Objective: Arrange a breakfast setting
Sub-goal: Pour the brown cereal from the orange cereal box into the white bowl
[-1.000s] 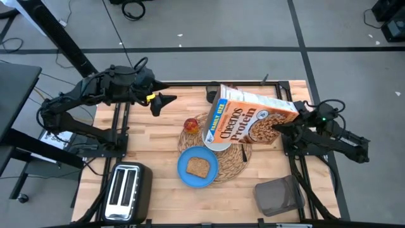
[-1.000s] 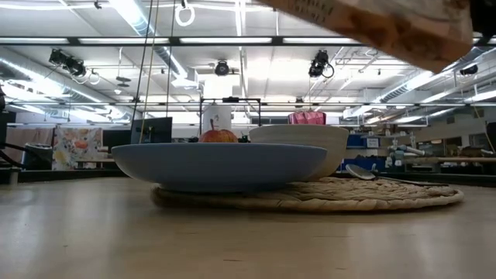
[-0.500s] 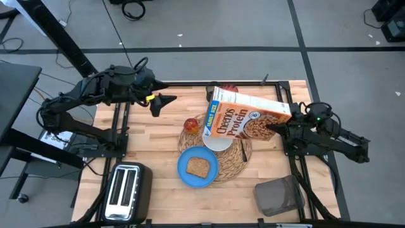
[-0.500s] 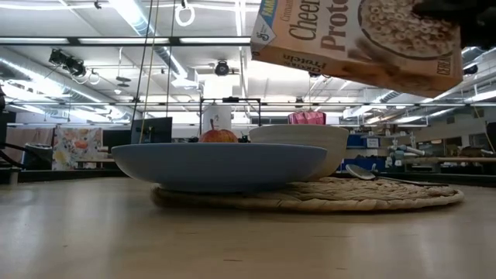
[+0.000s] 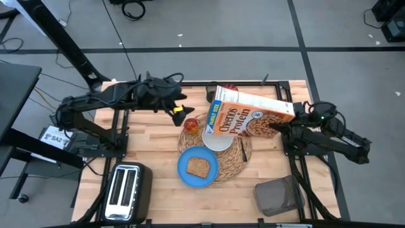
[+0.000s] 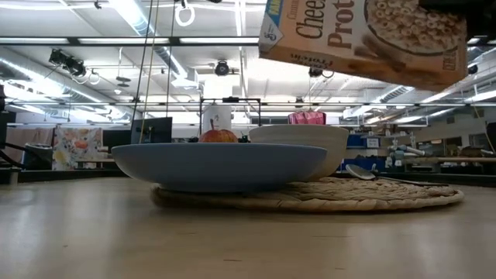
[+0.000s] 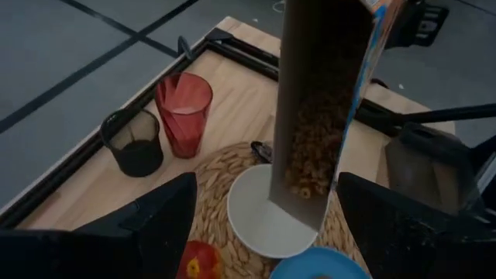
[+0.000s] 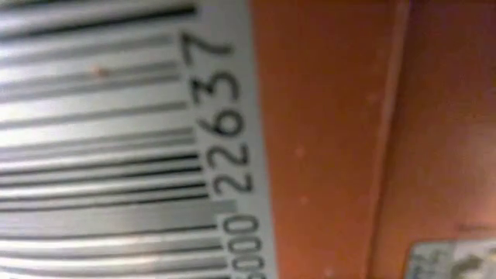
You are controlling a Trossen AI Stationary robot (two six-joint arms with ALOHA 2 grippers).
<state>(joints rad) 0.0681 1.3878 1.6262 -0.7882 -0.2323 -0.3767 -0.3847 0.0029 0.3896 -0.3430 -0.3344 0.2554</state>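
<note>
My right gripper (image 5: pixel 280 125) is shut on the orange Cheerios box (image 5: pixel 248 118), which is tilted in the air with its open end (image 7: pixel 310 182) tipped up over the white bowl (image 5: pixel 217 142); cereal shows inside that end. The bowl, a blue plate (image 5: pixel 188 171) with a toast slice (image 5: pixel 199 166), a red-yellow apple (image 5: pixel 191 125) and a metal spoon (image 5: pixel 243 152) lie on the round straw placemat (image 5: pixel 233 166). The red cup (image 7: pixel 184 108) stands behind the mat. My left gripper (image 5: pixel 178 114) is open and empty, just beside the apple. My right gripper holds the box at its closed bottom end (image 5: pixel 285 114), the end toward the table's right. It comes at the box about level from the right. The box is lifted clear and slants up toward the bowl. The right wrist view shows only the barcode panel (image 8: pixel 124 139), so the fingers' places are hidden.
A small black holder cup (image 7: pixel 133 139) stands beside the red cup at the far edge. A silver toaster (image 5: pixel 126 190) sits at the near left corner. A dark grey bin (image 5: pixel 277 195) sits at the near right. Bare wood lies left of the mat.
My left gripper has gone toward the table's right, from the far left part of the table to the apple. My right gripper has brought the box down closer over the bowl, and the box has stayed tilted and clear of the table.
</note>
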